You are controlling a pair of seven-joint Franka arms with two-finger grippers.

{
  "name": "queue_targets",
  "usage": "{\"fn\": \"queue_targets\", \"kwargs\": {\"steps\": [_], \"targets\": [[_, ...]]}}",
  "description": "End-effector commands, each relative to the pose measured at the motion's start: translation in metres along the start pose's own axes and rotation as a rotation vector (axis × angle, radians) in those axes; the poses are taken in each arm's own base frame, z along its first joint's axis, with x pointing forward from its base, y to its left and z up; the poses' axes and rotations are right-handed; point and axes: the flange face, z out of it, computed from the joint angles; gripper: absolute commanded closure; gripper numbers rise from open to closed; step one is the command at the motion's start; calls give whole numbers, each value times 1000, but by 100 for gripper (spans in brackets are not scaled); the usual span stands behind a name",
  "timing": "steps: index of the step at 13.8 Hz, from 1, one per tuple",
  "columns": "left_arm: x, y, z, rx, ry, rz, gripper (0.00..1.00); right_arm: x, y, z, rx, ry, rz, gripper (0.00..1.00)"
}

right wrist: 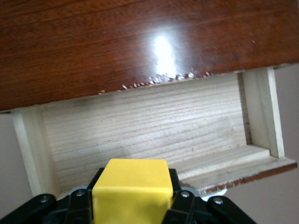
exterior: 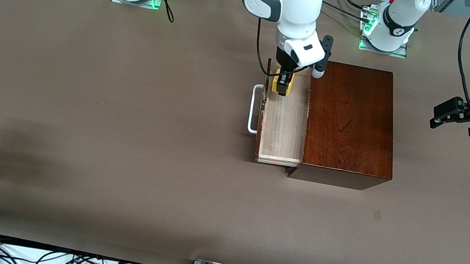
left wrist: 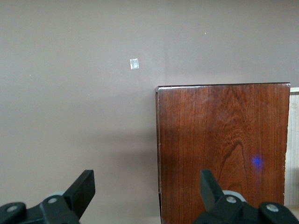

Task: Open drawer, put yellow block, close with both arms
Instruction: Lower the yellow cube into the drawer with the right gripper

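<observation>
Yellow block (right wrist: 131, 189) sits pinched between your right gripper (exterior: 282, 83) jaws, held over the open drawer (exterior: 283, 126), at the end farthest from the front camera. You have it there, I judge, so it can drop straight onto the pale wood floor. That tray looks bare; nothing lies in it yet. Your left gripper (left wrist: 145, 198) waits with jaws spread above the worktop (exterior: 119, 131) beside the mahogany box (exterior: 350, 123), likely ready to help push.

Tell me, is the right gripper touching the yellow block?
Touching: the right wrist view shows the right gripper with its fingers clamped on the yellow block.
</observation>
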Motion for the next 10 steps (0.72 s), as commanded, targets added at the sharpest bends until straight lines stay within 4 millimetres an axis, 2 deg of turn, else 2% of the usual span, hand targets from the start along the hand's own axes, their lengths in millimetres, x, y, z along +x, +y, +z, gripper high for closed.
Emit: {"fn": "queue_targets", "kwargs": {"steps": [1,5,10], "targets": [[1,-1,-8,17,-4,3,0,9,-7,15,-8,-15,-91,100],[1,0,-8,17,-5,6,0,7,7,35,0,-12,-123,100],[1,0,-8,17,-5,6,0,5,2,63,22,-36,-162,100]]}}
